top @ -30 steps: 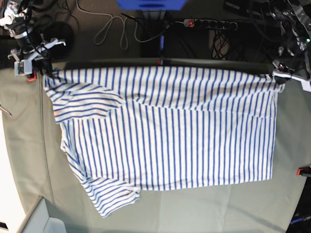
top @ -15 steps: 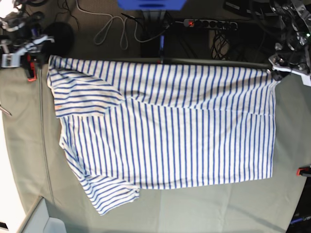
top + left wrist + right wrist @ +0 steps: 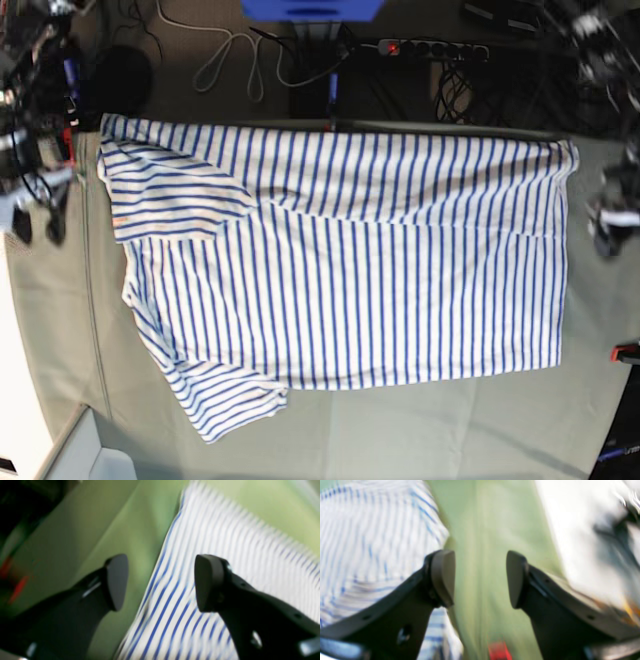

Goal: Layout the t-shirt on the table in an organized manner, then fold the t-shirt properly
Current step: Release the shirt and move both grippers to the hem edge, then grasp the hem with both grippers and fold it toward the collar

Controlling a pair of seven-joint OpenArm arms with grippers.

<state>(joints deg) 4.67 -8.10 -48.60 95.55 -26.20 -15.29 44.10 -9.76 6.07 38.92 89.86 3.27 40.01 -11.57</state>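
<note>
The counter (image 3: 330,440), draped in pale grey-green cloth, fills the base view, and the t-shirt (image 3: 350,270) lies spread flat across its middle, blue stripes running across the width, its upper edge along the counter's far edge. One sleeve (image 3: 170,195) is folded over the body near the top left corner of the view, the other sleeve (image 3: 235,405) sticks out at the lower left. Over to the right gripper (image 3: 480,578): its fingers (image 3: 442,576) stand wide apart, released, bare green cloth between them and the shirt's edge just beside one finger, nothing grasped. In the base view it sits blurred off the shirt's left side. Now the left gripper (image 3: 161,582): fingers (image 3: 208,582) also spread and released, one over the striped fabric, one over the cloth, the shirt's hem line running between them. A small red clamp (image 3: 626,352) sits at the counter's right edge
</note>
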